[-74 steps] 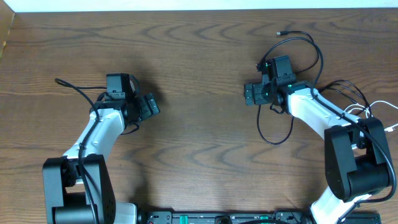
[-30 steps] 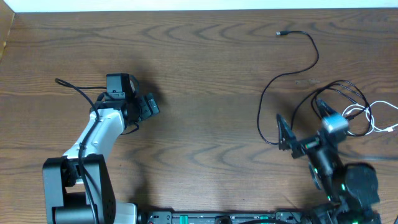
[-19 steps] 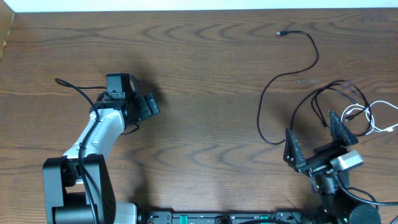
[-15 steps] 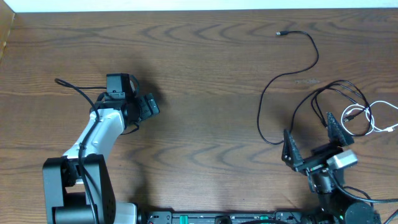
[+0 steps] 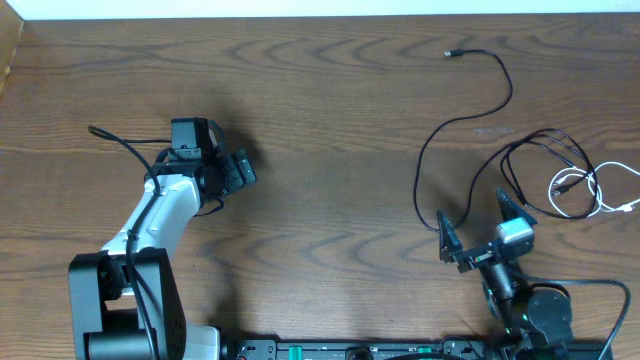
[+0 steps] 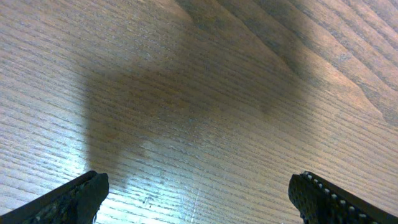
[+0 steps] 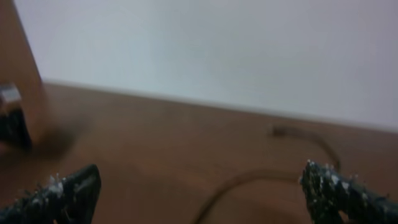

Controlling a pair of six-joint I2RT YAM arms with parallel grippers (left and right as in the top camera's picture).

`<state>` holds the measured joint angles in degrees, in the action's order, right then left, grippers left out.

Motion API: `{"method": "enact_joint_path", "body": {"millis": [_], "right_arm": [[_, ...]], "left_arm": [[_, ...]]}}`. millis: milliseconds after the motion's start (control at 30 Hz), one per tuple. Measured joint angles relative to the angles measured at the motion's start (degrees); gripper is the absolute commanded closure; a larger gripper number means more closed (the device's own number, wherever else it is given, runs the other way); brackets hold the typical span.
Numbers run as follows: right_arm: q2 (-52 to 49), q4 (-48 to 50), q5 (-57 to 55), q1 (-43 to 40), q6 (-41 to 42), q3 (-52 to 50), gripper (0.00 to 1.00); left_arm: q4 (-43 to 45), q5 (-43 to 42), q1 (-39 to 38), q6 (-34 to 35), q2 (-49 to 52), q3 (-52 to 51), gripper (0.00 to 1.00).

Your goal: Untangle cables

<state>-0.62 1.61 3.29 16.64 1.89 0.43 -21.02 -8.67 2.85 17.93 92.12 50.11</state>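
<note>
One long black cable (image 5: 500, 100) lies loose on the right of the table, its plug end (image 5: 452, 53) at the far side. Its other end loops beside a white cable (image 5: 580, 185) at the right edge. My right gripper (image 5: 475, 228) is open and empty, pulled back near the front edge, tilted up; its wrist view shows a blurred black cable (image 7: 267, 177) ahead. My left gripper (image 5: 240, 168) is open and empty over bare wood at the left, as its wrist view (image 6: 199, 199) shows.
A thick black wire (image 5: 125, 145) fixed to the left arm runs out to the left. The table's far edge (image 5: 320, 14) meets a white wall. A wooden corner (image 5: 10, 50) stands at the far left.
My right arm has drawn back from the long black cable at mid-table to the front edge, leaving the cable lying loose. The left arm has not moved.
</note>
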Motion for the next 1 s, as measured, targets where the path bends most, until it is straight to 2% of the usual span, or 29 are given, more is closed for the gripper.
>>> {"method": "enact_joint_path", "body": {"millis": [133, 467, 1000], "right_arm": [[-0.2, -5.6, -0.7, 0.0, 0.0, 0.0, 0.01], [-3.8, -5.6, -1.2, 0.0, 0.0, 0.0, 0.01], [-3.9, -5.6, -1.2, 0.0, 0.0, 0.0, 0.01]], "left_arm": [[0.0, 0.0, 0.0, 0.0, 0.0, 0.0, 0.02], [0.0, 0.0, 0.0, 0.0, 0.0, 0.0, 0.02], [0.0, 0.0, 0.0, 0.0, 0.0, 0.0, 0.02]]}}
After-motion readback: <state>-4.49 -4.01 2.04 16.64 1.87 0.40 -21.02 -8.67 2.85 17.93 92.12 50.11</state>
